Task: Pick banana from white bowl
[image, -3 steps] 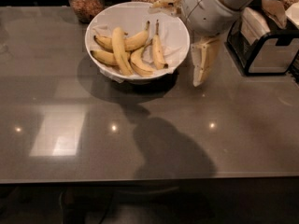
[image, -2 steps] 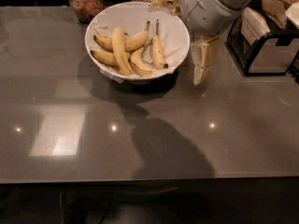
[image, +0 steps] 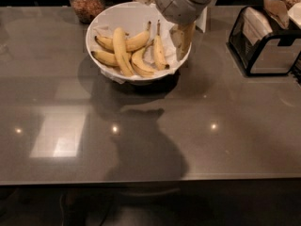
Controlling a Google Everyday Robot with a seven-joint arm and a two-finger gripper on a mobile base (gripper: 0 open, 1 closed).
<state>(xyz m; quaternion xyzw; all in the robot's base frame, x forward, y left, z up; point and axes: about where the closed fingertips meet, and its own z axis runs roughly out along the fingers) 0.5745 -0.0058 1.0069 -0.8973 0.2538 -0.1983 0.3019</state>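
At the far left stands a glass jar (image: pixel 87 1) with brown contents, well apart from the action, so I judge it is not in the way. To its right is the white bowl (image: pixel 88 41), deep and lined with crumpled white paper (image: pixel 100 31). The paper probably keeps the fruit from sliding on the smooth wall. Inside it I count about 5 bananas lying loose and partly over each other. The banana (image: pixel 121 51), the longest and slimmest 1, lies on top of the left half of the heap, from the upper left down toward the front rim, with most of its length free. This should make it easier to take than the shorter curved ones under and beside it. Further right, a short banana (image: pixel 159 50) leans with its dark stem pointing up. Just beside it the gripper (image: pixel 182 53) hangs down from the arm (image: pixel 181 1) over the right side of the bowl, near the rim, apart from the banana. The pincer is wide open, and no banana appears to be in it. I judge it must move left to reach its target. At the right edge of the grey table (image: pixel 225 126) a black holder (image: pixel 263 55) contains napkins.
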